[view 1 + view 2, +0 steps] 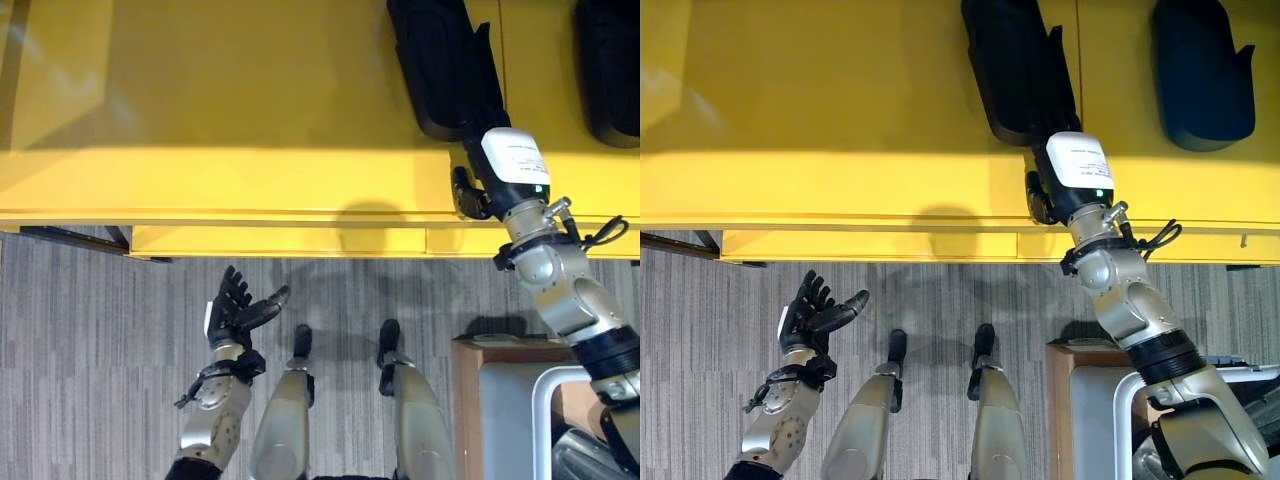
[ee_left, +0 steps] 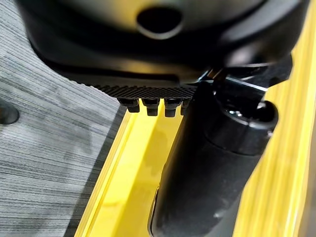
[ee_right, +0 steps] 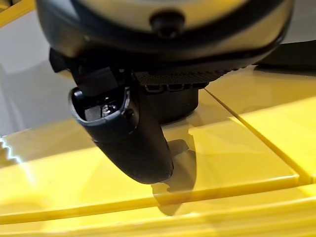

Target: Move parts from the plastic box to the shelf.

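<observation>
I had my right robot hand (image 1: 1045,190) out over the front part of the yellow shelf (image 1: 200,110), at the near end of a long black part (image 1: 1015,65) that lay on it. A second black part (image 1: 1200,70) lay well apart to its right on the same shelf. In my right wrist view the thumb hung down over the yellow surface, and a dark block sat under the short finger stubs; I could not tell whether my fingers were pinching the part or had let it go. My left robot hand (image 1: 235,310) was raised over the grey floor (image 1: 80,350) with fingers spread and nothing in it.

The plastic box (image 1: 545,410), white-rimmed, stood at my lower right. I judged this the placing step. To do it well, I needed the part resting flat and fully back from the shelf's front edge before loosening, then a straight lift of the hand so the fingers did not drag it forward.
</observation>
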Robot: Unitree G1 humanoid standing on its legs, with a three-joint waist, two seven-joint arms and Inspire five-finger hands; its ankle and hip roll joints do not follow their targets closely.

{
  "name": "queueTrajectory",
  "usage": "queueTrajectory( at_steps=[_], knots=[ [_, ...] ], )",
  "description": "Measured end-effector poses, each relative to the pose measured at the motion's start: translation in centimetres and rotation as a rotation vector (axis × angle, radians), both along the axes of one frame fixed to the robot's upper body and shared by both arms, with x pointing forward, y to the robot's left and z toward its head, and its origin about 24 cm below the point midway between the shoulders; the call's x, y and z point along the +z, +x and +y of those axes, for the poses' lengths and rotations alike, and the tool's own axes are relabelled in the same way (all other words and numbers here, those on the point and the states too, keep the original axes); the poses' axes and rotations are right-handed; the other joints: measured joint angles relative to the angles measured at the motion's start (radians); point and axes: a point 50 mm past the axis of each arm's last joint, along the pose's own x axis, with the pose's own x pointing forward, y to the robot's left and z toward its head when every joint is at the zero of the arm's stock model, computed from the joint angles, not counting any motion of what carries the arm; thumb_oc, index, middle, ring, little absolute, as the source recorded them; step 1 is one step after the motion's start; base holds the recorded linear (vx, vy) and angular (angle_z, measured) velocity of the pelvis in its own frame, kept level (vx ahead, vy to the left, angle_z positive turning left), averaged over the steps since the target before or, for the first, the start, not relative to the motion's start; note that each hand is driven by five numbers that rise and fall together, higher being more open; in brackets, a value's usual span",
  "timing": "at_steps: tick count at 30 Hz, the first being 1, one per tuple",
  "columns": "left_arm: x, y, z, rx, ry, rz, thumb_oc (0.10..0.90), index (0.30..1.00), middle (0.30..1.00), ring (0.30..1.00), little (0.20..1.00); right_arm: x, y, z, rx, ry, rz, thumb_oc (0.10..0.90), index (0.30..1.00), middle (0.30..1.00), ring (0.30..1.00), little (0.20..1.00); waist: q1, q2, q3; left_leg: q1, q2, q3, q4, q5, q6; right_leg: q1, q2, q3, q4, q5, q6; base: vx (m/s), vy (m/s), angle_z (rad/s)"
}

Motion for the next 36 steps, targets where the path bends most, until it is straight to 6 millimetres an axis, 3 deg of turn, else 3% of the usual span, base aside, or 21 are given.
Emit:
queueTrajectory(
  at_steps=[24, 36],
  knots=[
    [-0.2, -0.1, -0.3, 0.01, -0.021, 0.003, 0.9, 1.0, 1.0, 1.0, 1.0, -0.1, 0.0, 0.8, 0.019, 0.055, -0.007, 0.9, 1.0, 1.0, 1.0, 1.0, 0.0, 0.001, 0.0, 0.0, 0.004, 0.0, 0.0, -0.001, -0.002, -0.001, 0.004, -0.002, 0.003, -0.003, -0.004, 0.0, 0.0, 0.0],
    [-0.2, -0.1, -0.3, 0.014, -0.021, 0.004, 0.9, 1.0, 1.0, 1.0, 1.0, 0.0, -0.2, 2.1, 0.071, 0.105, -0.013, 0.9, 1.0, 1.0, 1.0, 1.0, 0.001, 0.001, 0.001, 0.001, 0.005, 0.0, 0.001, -0.001, -0.003, 0.0, 0.005, -0.002, 0.004, -0.003, -0.004, 0.0, 0.0, 0.0]
  ],
)
